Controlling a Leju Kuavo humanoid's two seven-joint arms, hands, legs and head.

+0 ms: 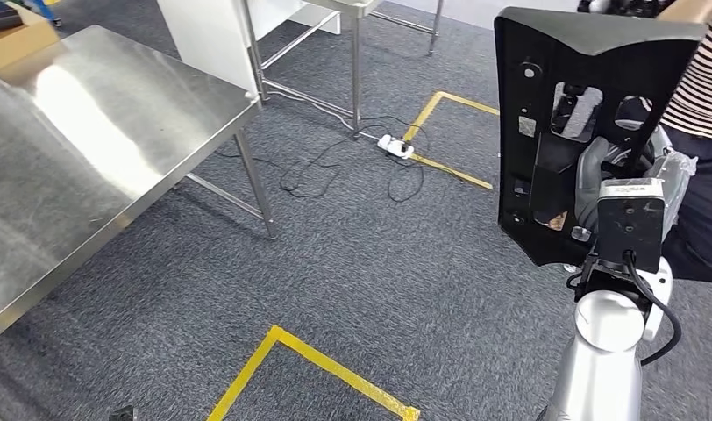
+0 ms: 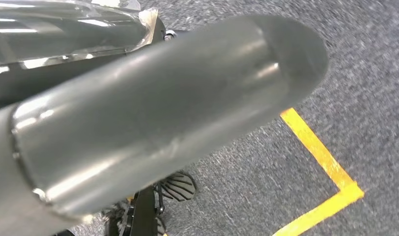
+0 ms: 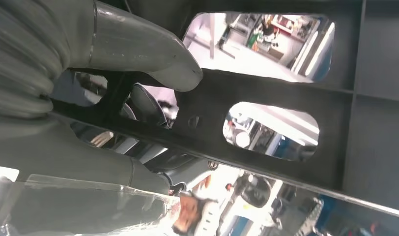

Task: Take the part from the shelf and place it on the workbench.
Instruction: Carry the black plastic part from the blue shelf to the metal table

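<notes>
A large black plastic part (image 1: 589, 105) with cut-out windows stands upright at the right of the head view. My right hand (image 1: 598, 180) grips it from behind, over the carpet. In the right wrist view the thick grey thumb (image 3: 138, 49) presses on a bar of the part (image 3: 286, 93), and darker fingers reach through an opening. The steel workbench (image 1: 89, 132) lies far to the left of the part, its top bare. My left hand (image 2: 153, 118) hangs over the floor with its thumb stretched out and nothing in it.
A person in a striped shirt (image 1: 708, 96) stands just behind the part. A white power strip (image 1: 395, 146) and black cables lie on the grey carpet. Yellow tape (image 1: 317, 364) marks the floor. A second table's legs (image 1: 356, 70) stand at the back, and a cardboard box (image 1: 19, 39) sits just beyond the workbench's far edge.
</notes>
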